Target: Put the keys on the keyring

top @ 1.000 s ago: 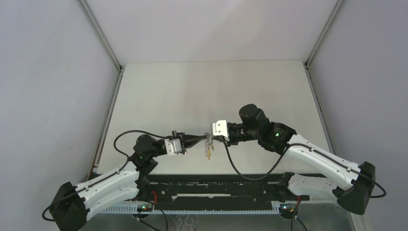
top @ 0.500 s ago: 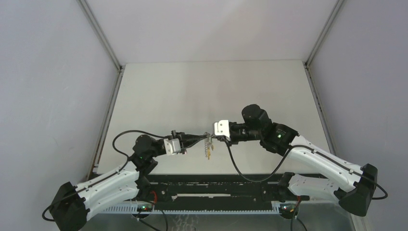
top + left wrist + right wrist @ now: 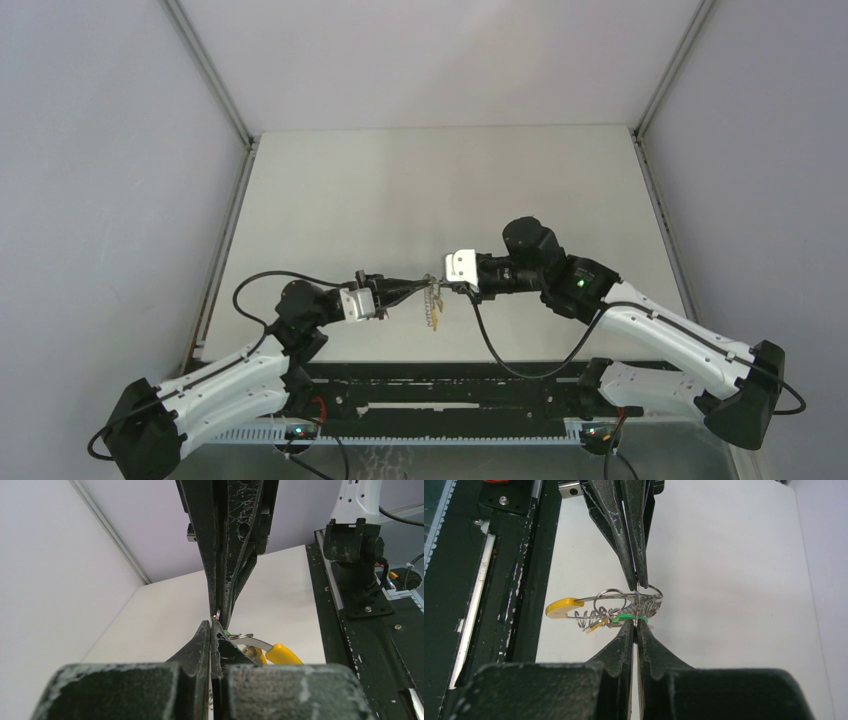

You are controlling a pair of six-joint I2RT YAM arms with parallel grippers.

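The keyring (image 3: 655, 596) is held in the air between my two grippers, which meet tip to tip over the table's near middle. My left gripper (image 3: 413, 290) is shut on one side of the ring and my right gripper (image 3: 450, 287) is shut on the opposite side. In the right wrist view my right gripper (image 3: 636, 623) pinches the ring from below and the left fingers (image 3: 631, 555) come down from above. A yellow-headed key (image 3: 561, 607) and a green-headed key (image 3: 626, 616) hang on the ring with small rings and a wire coil (image 3: 589, 619). The left wrist view shows my left gripper (image 3: 212, 626) and the yellow head (image 3: 282, 654).
The white table (image 3: 440, 190) lies beneath, with grey walls on three sides. A black rail frame (image 3: 450, 390) with the arm bases runs along the near edge. The right arm's cable (image 3: 500, 355) loops down toward the rail.
The right arm's wrist has barely moved. Both grippers stay shut on the ring, and the key bundle hangs in nearly the same place.
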